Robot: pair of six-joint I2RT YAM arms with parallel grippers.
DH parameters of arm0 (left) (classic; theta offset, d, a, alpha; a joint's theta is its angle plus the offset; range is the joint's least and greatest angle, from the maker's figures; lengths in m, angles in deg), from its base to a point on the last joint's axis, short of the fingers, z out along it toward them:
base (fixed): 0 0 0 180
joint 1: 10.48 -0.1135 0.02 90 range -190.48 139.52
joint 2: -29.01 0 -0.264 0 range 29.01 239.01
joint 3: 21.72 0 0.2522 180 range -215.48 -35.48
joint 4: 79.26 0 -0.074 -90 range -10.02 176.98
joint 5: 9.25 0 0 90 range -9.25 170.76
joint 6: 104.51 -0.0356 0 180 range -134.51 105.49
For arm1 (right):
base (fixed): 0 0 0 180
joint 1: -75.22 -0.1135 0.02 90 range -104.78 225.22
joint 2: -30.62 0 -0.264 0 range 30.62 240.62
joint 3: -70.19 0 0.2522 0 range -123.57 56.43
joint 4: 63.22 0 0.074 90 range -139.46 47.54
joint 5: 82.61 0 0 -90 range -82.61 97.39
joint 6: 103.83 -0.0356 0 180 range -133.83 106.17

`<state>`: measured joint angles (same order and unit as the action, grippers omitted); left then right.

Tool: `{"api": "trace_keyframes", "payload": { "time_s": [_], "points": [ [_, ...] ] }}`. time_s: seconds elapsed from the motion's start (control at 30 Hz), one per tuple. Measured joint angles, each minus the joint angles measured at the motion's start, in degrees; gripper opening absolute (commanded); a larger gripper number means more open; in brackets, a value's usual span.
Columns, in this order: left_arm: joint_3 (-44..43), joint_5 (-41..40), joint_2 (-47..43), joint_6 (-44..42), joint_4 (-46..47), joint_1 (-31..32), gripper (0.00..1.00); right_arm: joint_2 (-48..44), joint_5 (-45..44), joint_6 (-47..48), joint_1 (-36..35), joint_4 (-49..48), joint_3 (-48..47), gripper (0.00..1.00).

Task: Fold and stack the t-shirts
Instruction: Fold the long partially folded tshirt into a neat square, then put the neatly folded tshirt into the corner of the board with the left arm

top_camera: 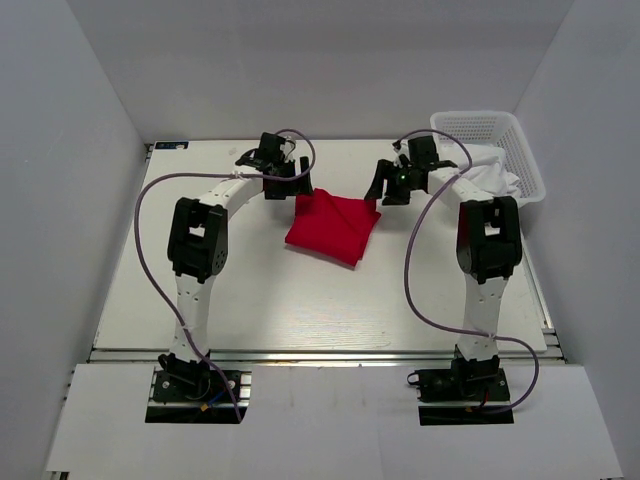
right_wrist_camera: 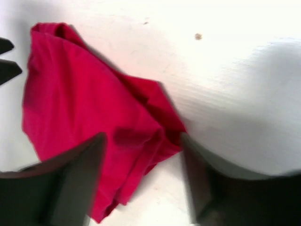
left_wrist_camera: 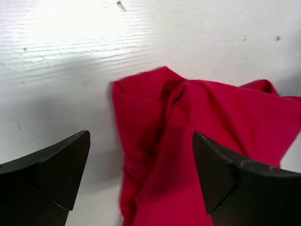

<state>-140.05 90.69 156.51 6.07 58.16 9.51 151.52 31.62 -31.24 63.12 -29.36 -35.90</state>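
White laminate surface (top_camera: 300, 310), seen from above, with two arms bolted at its near edge. A white mesh basket (top_camera: 522, 150) stands at the far right corner and holds a heap of pale cloth (top_camera: 497, 172); whether that is another garment cannot be told. The red t-shirt (top_camera: 332, 228) lies folded into a compact, roughly square bundle near the middle of the surface, about midway between the left and right edges and turned askew to both. Its far corners are bunched and creased, not flat. The left jaws hang just above its far left corner, spread wide, holding nothing. The right jaws hang just above its far right corner, also spread and empty.

Likely hazard: the thin fabric sits directly beneath both sets of jaws, so a low or sideways retreat could catch a loose fold and drag the bundle open. The crooked, lumpy fold would also make a poor base for stacking.
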Motion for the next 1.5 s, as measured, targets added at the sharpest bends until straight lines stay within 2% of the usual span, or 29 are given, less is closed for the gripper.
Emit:
{"api": "trace_keyframes", "payload": {
  "time_s": [0.03, 0.27, 0.5, 0.53, 0.6, 0.7, 0.73, 0.77, 0.8, 0.97, 1.13, 1.3, 1.5],
  "points": [
    [-0.2, 0.3, 0.4, -0.6, -0.4, -0.3, 1.00, 0.4, -0.6, 0.0, 0.1, 0.4, -0.8, 0.90],
    [1.3, 3.9, 0.5, -7.0, 1.4, -1.0, 0.99, -2.3, -4.7, 0.7, 0.5, 0.5, -0.8, 0.90],
    [5.4, 8.7, 1.0, -13.3, 1.5, 1.0, 0.75, -16.2, -6.9, -0.1, 0.5, -1.0, 12.4, 0.90],
    [5.4, 9.1, 1.2, -13.8, 1.5, 1.2, 0.68, -18.1, -7.4, -0.1, 0.5, -1.0, 13.7, 0.90],
    [5.4, 10.0, 1.6, -15.0, 1.5, 1.4, 0.61, -21.6, -8.5, -0.2, 0.5, -1.3, 16.4, 0.90],
    [5.5, 10.6, 1.6, -16.4, 1.5, 1.8, 0.40, -25.5, -10.3, -0.2, 0.5, -1.5, 19.8, 0.90],
    [5.7, 10.6, 1.6, -16.7, 1.6, 2.0, 0.19, -26.4, -11.1, -0.2, 0.5, -1.4, 20.9, 0.90],
    [5.9, 10.6, 1.6, -16.7, 1.9, 2.1, 0.06, -27.1, -11.7, -0.2, 0.5, -1.4, 21.7, 0.90],
    [6.2, 10.5, 1.6, -17.0, 2.3, 2.4, 0.00, -27.6, -12.4, -0.2, 0.5, -1.4, 22.3, 0.90],
    [6.1, 7.5, 1.4, -17.1, 2.3, 2.9, 0.00, -29.9, -14.1, -0.4, 0.5, -1.6, 24.9, 0.90],
    [4.1, -4.5, 0.6, -18.7, -1.0, 2.4, 0.00, -32.5, -14.7, -0.3, 0.5, -2.3, 26.7, 0.90],
    [0.0, -16.2, 0.1, -22.4, -4.1, -2.6, 0.00, -34.9, -16.4, -0.2, 0.5, -3.1, 27.4, 0.90],
    [-6.6, -24.2, 0.2, -27.3, -5.7, -10.8, 0.00, -35.5, -17.9, -0.1, 0.5, -3.8, 27.5, 0.90]
  ]
}}
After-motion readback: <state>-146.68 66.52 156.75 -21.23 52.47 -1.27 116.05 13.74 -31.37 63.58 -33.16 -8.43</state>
